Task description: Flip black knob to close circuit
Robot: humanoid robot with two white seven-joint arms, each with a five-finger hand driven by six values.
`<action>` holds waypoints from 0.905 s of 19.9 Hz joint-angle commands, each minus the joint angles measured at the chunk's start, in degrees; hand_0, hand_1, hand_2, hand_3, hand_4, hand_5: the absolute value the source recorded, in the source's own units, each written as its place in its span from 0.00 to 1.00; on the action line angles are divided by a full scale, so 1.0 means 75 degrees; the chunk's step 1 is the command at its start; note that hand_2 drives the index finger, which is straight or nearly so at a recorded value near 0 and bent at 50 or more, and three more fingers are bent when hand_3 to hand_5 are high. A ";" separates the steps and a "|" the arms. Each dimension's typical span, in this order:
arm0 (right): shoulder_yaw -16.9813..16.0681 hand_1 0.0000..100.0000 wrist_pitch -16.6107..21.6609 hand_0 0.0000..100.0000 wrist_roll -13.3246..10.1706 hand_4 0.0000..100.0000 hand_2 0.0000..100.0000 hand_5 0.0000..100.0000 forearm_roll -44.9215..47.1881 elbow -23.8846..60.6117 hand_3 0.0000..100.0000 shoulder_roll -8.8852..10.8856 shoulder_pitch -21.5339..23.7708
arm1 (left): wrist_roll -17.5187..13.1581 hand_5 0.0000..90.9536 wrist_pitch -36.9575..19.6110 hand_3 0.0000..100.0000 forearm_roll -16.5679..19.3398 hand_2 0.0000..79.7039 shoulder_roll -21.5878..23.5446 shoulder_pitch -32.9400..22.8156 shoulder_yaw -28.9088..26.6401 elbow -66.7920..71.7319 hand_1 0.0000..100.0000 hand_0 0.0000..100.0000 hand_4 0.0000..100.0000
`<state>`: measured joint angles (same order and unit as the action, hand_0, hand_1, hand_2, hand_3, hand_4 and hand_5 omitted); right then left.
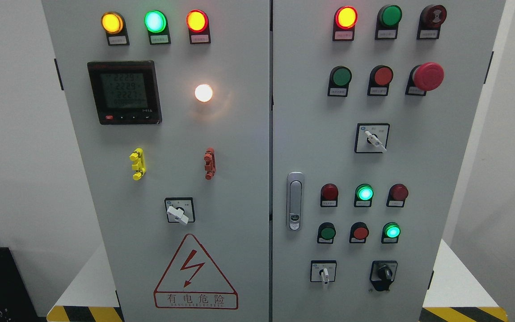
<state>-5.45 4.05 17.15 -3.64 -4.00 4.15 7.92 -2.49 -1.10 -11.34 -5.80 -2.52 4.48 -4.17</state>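
Black knob [383, 273] sits low on the cabinet's right door [418, 161].

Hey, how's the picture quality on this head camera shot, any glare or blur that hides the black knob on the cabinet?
Head view: sharp and evenly lit, with the black knob clear at the lower right of the right door; the white lamp on the left door blooms, washing a soft glow onto the panel around it; the lit indicator lamps look overexposed; the label text under the buttons is too small to read; neither robot hand is in view.
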 commanded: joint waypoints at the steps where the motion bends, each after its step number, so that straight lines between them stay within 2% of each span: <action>1: -0.0011 0.05 -0.0001 0.00 -0.0025 0.00 0.00 0.00 0.0016 0.0146 0.00 -0.0014 0.0069 | 0.0004 0.00 0.0007 0.00 0.0000 0.00 0.0000 -0.0004 0.0000 0.0005 0.56 0.12 0.00; 5: -0.0023 0.05 -0.0001 0.00 -0.0013 0.00 0.00 0.00 0.0039 0.0566 0.00 -0.0061 0.0185 | -0.0007 0.00 0.0007 0.00 0.0000 0.00 0.0000 -0.0004 0.0000 0.0005 0.56 0.12 0.00; 7: -0.0034 0.05 0.0115 0.00 0.0034 0.00 0.00 0.00 0.0051 0.1407 0.00 -0.0073 0.0454 | 0.0004 0.00 0.0007 0.00 0.0000 0.00 0.0000 -0.0004 0.0000 -0.0006 0.56 0.12 0.00; 9: -0.0011 0.05 0.0547 0.00 0.0372 0.00 0.00 0.00 0.0074 0.3218 0.00 -0.0201 0.0968 | 0.0004 0.00 0.0007 0.00 0.0000 0.00 0.0000 -0.0004 0.0000 -0.0006 0.56 0.12 0.00; 10: 0.0058 0.04 0.0630 0.00 0.0583 0.00 0.00 0.00 0.0110 0.4516 0.00 -0.0248 0.1308 | 0.0004 0.00 0.0007 0.00 0.0000 0.00 0.0000 -0.0004 0.0000 -0.0006 0.56 0.12 0.00; 12: 0.0257 0.05 0.0608 0.00 0.0923 0.00 0.00 0.00 0.0110 0.6699 0.03 -0.0330 0.1580 | 0.0004 0.00 0.0007 0.00 0.0000 0.00 0.0000 -0.0004 0.0000 -0.0006 0.56 0.12 0.00; 14: 0.0760 0.04 0.0666 0.00 0.0913 0.00 0.00 0.00 0.0121 0.8586 0.03 -0.0284 0.1907 | 0.0004 0.00 0.0007 0.00 0.0023 0.00 0.0000 0.0008 0.0000 0.0005 0.56 0.12 0.00; 18: 0.0984 0.06 0.0631 0.00 0.0808 0.00 0.00 0.00 0.1068 1.1951 0.07 -0.0330 0.2189 | 0.0004 0.00 0.0007 0.00 0.0000 0.00 0.0000 -0.0004 0.0000 0.0005 0.56 0.12 0.00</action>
<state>-3.12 8.64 23.56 -1.31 29.47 2.04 19.93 -2.79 -1.10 -11.32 -5.80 -2.52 4.48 -4.17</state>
